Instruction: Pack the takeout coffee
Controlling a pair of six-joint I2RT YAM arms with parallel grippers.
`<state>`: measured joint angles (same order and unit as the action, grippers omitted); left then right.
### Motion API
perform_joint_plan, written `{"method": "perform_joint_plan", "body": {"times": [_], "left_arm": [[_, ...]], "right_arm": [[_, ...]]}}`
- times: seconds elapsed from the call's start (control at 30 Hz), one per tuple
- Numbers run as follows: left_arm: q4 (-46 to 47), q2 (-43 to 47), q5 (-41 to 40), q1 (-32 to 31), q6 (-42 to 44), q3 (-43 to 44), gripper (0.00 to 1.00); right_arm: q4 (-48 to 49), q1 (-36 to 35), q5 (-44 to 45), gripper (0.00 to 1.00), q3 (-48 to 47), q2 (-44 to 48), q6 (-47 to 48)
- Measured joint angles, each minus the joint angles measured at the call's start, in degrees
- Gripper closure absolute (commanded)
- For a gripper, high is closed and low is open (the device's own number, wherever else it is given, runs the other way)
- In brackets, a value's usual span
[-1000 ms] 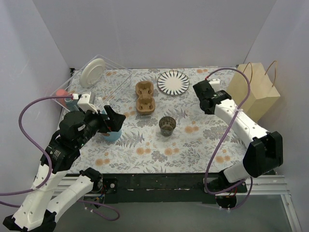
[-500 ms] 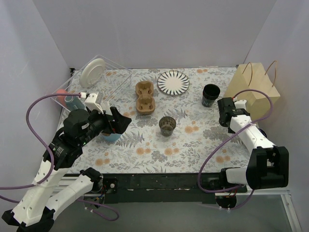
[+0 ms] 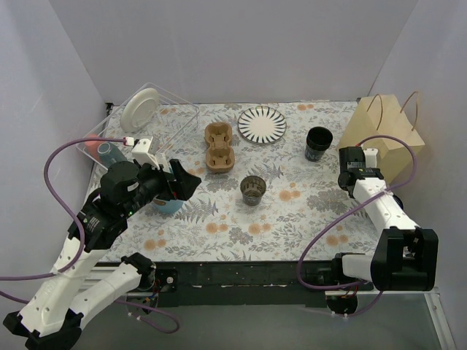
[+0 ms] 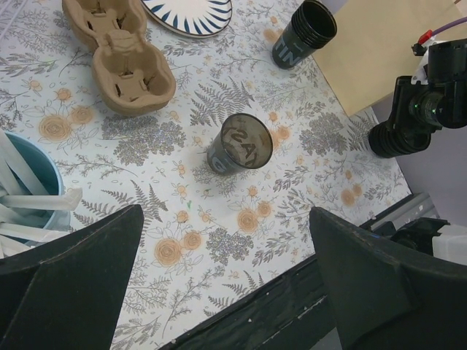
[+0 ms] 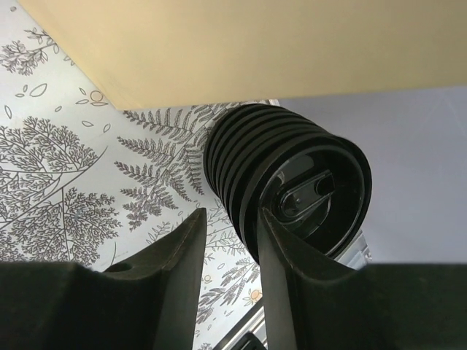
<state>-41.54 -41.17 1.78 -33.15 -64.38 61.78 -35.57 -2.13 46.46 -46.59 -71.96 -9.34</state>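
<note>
Though hidden from above, caught by right wrist camera: black lid stack on its side beside paper bag, past right gripper, narrowly parted, empty. Centre cup mid-table, second cup far right. Left gripper wide, raised over light-blue cup.

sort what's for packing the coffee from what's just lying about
For the job: far cup, middle cup, lid stack; likely also the carrier and bag.
Lying about: striped plate, blue cup, clear bin with a white plate.
</note>
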Motion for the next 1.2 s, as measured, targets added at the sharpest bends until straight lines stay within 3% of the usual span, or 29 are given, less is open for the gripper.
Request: {"method": "perform_joint_plan", "body": {"times": [0.77,1.2], "left_arm": [[0.00,-1.03,1.05,0.00,-0.46,0.00,0.02],[-0.07,-0.94,1.68,0.00,-0.81,0.52,0.02]], "right_arm": [[1.25,1.81,-1.27,0.54,1.51,2.71,-0.13],[0.94,3.32,-1.66,0.65,2.58,3.82,-1.25]]}}
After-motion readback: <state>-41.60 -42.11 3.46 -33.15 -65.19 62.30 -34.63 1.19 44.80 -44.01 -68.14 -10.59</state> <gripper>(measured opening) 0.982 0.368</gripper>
